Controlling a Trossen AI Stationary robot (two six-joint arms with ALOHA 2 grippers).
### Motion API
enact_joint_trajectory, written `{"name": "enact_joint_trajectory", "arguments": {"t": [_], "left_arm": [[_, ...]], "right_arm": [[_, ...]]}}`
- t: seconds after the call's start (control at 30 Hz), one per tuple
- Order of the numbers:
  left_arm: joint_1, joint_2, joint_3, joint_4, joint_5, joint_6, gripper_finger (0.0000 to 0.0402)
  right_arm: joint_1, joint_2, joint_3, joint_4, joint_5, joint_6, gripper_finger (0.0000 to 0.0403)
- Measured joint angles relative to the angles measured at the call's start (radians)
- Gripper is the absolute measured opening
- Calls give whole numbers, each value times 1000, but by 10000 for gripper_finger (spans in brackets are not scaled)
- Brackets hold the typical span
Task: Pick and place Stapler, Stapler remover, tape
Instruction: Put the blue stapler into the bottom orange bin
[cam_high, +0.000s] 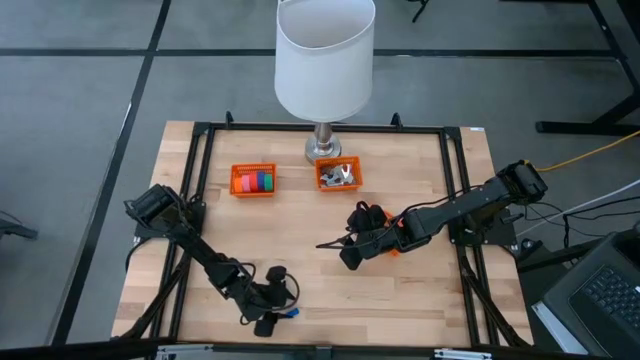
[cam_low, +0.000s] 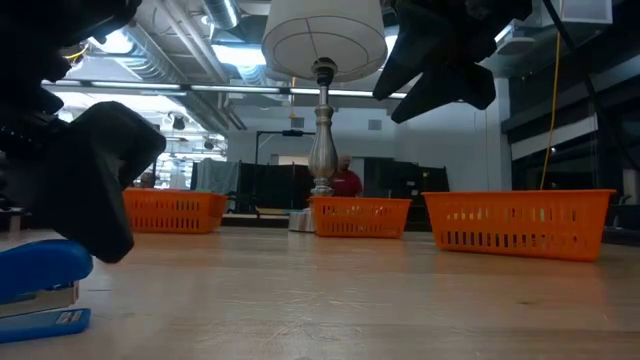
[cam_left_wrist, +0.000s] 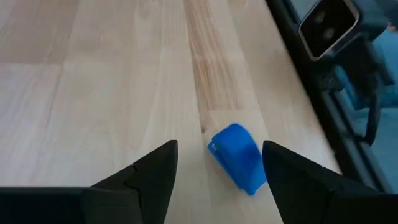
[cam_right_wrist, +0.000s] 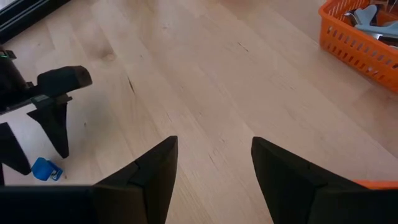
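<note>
Hovering open over the blue stapler (cam_left_wrist: 236, 157), left gripper (cam_left_wrist: 217, 171).

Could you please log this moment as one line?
left tool: open, over blue stapler near front table edge | right tool: open, empty, mid-table | tape: in left orange basket

A lab or open industrial workspace. A pale wooden table (cam_high: 330, 270) in a black metal frame (cam_high: 200, 128) stands on a grey floor (cam_high: 70, 110) marked with dark lines. Behind it the low view shows exposed ceiling ducts (cam_low: 190, 45), strip lights (cam_low: 235, 55) and dark desks (cam_low: 265, 185). A laptop (cam_high: 605, 290) sits off the table's right edge.
</note>
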Motion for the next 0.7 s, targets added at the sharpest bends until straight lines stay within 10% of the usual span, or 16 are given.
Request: {"name": "enact_joint_trajectory", "arguments": {"t": [0.7], "left_arm": [[75,-17,1,-128,-136,-6,222]], "right_arm": [[0,0,0,-3,0,-7,210]]}}
